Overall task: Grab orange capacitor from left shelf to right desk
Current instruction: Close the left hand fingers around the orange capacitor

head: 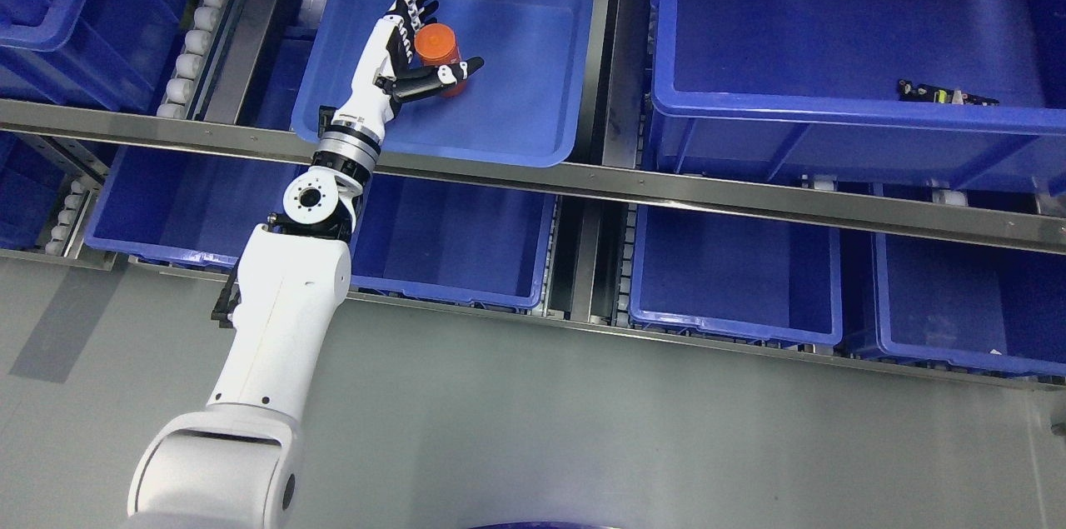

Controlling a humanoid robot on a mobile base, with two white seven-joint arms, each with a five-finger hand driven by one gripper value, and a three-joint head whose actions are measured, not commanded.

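Observation:
An orange cylindrical capacitor point(437, 46) stands upright in a shallow blue tray point(533, 125) on the upper shelf level. My left arm reaches up from the lower left, and its hand point(447, 27) is inside the tray, open around the capacitor. The four fingers point(419, 0) point up along the capacitor's left side. The thumb point(450, 76) stretches out to the right across its lower part. I cannot tell whether the palm touches the capacitor. The right arm does not show.
A metal shelf rail point(666, 189) crosses below the tray. A deep blue bin point(833, 108) at the upper right holds a small dark part point(947, 94). More blue bins point(733, 329) sit on the lower level. A grey surface point(583, 429) fills the foreground.

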